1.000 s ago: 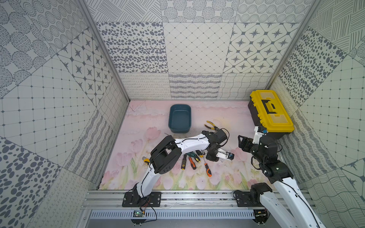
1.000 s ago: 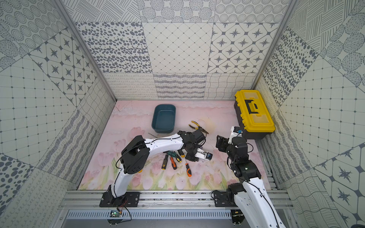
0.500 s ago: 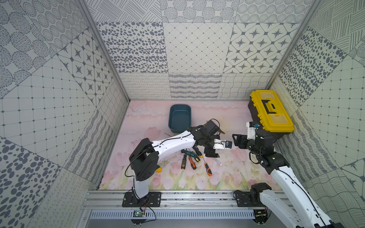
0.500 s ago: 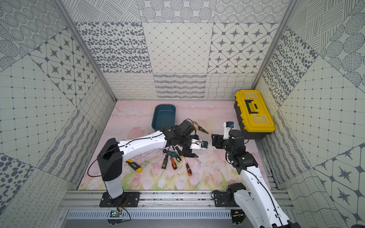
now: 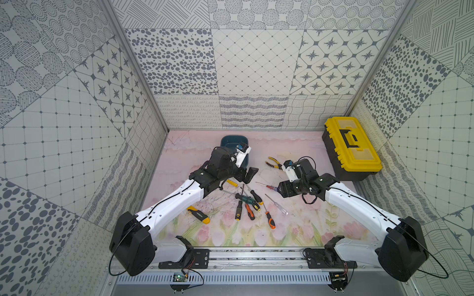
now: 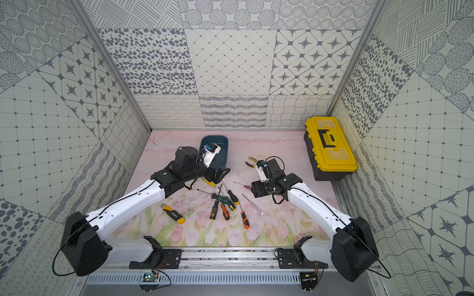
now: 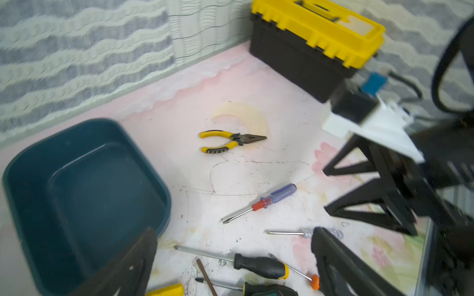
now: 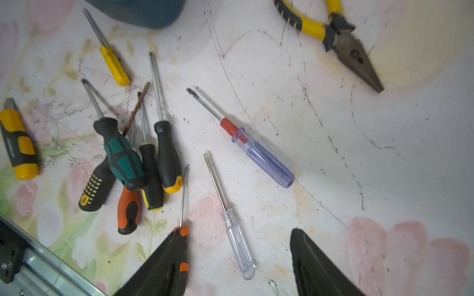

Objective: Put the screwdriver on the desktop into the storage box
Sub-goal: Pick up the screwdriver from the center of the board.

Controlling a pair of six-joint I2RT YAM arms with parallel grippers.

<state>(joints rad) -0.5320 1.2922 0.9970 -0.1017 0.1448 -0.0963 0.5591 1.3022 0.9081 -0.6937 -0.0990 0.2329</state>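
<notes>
The right hand (image 8: 238, 234), fingers spread, hangs over a clear-handled screwdriver (image 8: 237, 243) on the desktop (image 8: 359, 128), a purple-handled screwdriver (image 8: 261, 156) nearby.

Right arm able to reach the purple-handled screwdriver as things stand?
Probably yes: the right gripper hangs open close by the purple-handled screwdriver, which lies apart from the clear-handled screwdriver, nothing on it.

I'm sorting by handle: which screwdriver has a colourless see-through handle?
The small clear screwdriver, touching no other tool. The purple one is see-through too but tinted, with a red collar; the rest have opaque handles.
</notes>
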